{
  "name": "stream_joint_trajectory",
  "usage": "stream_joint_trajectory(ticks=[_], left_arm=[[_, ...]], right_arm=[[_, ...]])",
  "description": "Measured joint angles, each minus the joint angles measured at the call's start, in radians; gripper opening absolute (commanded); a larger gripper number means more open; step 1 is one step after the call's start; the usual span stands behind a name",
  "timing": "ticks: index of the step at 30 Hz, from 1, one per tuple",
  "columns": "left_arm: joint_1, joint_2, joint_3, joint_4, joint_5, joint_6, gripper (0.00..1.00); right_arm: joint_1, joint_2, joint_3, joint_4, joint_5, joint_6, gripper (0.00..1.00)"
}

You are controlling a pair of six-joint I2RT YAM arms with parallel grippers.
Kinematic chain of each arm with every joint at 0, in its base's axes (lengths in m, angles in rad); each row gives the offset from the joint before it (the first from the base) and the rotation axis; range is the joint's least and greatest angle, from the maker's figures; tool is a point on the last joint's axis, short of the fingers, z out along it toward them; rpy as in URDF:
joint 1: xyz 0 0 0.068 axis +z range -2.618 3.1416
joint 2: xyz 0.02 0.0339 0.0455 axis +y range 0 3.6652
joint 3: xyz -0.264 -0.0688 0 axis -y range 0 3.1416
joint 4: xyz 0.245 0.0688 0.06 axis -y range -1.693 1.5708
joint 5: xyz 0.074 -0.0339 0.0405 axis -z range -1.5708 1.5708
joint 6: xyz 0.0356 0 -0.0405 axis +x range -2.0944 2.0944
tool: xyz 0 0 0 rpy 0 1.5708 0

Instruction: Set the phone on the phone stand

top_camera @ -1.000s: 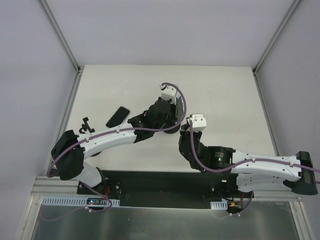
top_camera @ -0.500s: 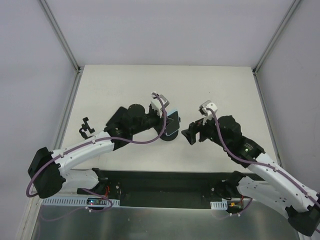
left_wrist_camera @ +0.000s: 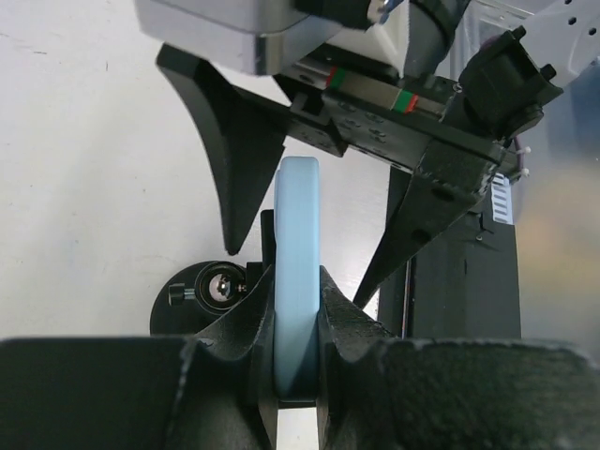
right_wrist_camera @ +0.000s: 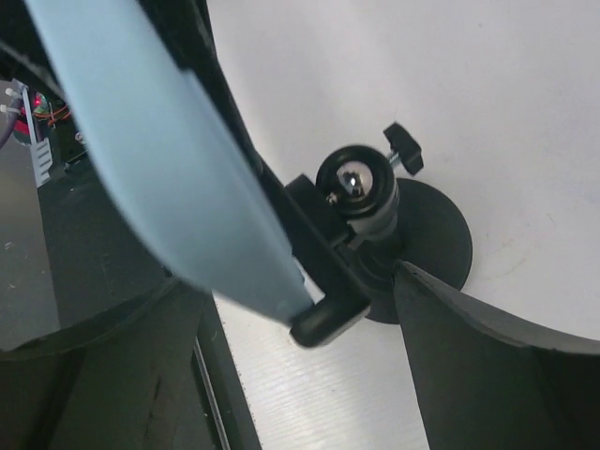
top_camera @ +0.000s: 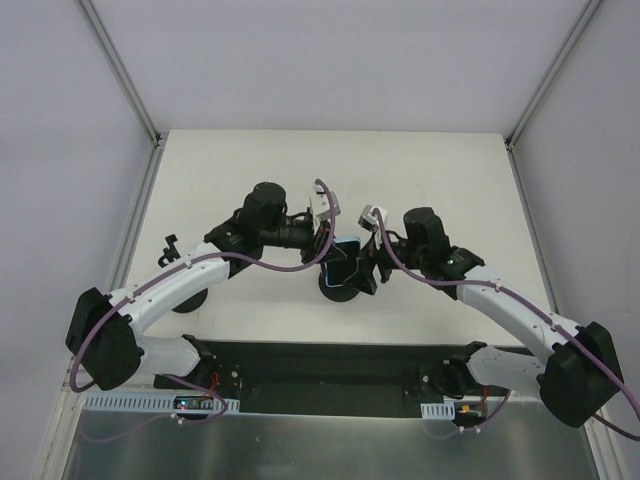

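The phone point(left_wrist_camera: 298, 244), in a light-blue case, stands on edge with my left gripper point(left_wrist_camera: 298, 281) shut on its sides. In the top view the left gripper point(top_camera: 325, 240) holds the phone point(top_camera: 347, 242) over the phone stand point(top_camera: 338, 288), whose black disc base is at mid-table. In the right wrist view the phone point(right_wrist_camera: 159, 150) leans with its lower corner in the stand's black cradle lip point(right_wrist_camera: 328, 321), under the ball joint point(right_wrist_camera: 356, 183). My right gripper point(right_wrist_camera: 300, 375) is open, its fingers point(right_wrist_camera: 497, 375) on either side of the cradle and phone, touching neither that I can see.
A small black bracket point(top_camera: 170, 243) stands near the table's left edge, beside the left arm. The black mounting plate point(top_camera: 330, 365) and metal rail run along the near edge. White walls close in the table on three sides.
The right gripper has opened and swung left to the stand. The left gripper has brought the phone, which it already held a second ago, onto the stand's cradle.
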Motion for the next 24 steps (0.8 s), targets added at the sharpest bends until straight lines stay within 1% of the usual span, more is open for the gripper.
stream_joint_trajectory(ticks=[2,3,5,6,7,8,9,12,15,17,20,23,24], left_arm=[[0.003,0.024,0.023,-0.014,0.036,0.013,0.00],[0.009,0.034,0.033,-0.019,0.053,0.019,0.00],[0.015,0.051,0.049,-0.025,0.074,0.027,0.00],[0.015,0.057,0.055,-0.032,0.080,0.034,0.00],[0.016,0.059,0.058,-0.035,0.084,0.039,0.00],[0.015,0.060,0.059,-0.038,0.087,0.045,0.00],[0.015,0.060,0.059,-0.039,0.088,0.056,0.00],[0.021,0.060,0.060,-0.032,0.072,0.085,0.00],[0.003,0.040,0.035,-0.013,0.012,0.092,0.00],[-0.010,0.019,0.016,0.003,-0.037,0.097,0.00],[-0.032,-0.016,-0.037,0.057,-0.069,0.099,0.00],[-0.044,-0.031,-0.079,0.130,-0.087,0.093,0.00],[-0.044,-0.031,-0.085,0.149,-0.090,0.089,0.00]], right_arm=[[-0.003,0.034,0.021,0.004,-0.015,-0.022,0.75],[-0.005,0.048,0.031,0.008,-0.024,-0.029,0.67],[-0.010,0.062,0.044,0.019,-0.042,-0.043,0.58],[-0.012,0.064,0.048,0.023,-0.052,-0.048,0.48],[-0.014,0.064,0.049,0.024,-0.057,-0.051,0.42],[-0.018,0.064,0.049,0.024,-0.061,-0.056,0.32],[-0.023,0.064,0.049,0.023,-0.068,-0.055,0.01],[-0.026,0.056,0.043,0.027,-0.080,-0.100,0.00],[-0.020,0.048,0.028,0.045,-0.066,-0.035,0.00],[0.025,0.013,0.000,0.078,0.055,0.041,0.00],[0.110,-0.082,-0.092,0.164,0.245,0.151,0.00],[0.143,-0.109,-0.124,0.203,0.341,0.217,0.00],[0.147,-0.109,-0.123,0.204,0.359,0.232,0.05]])
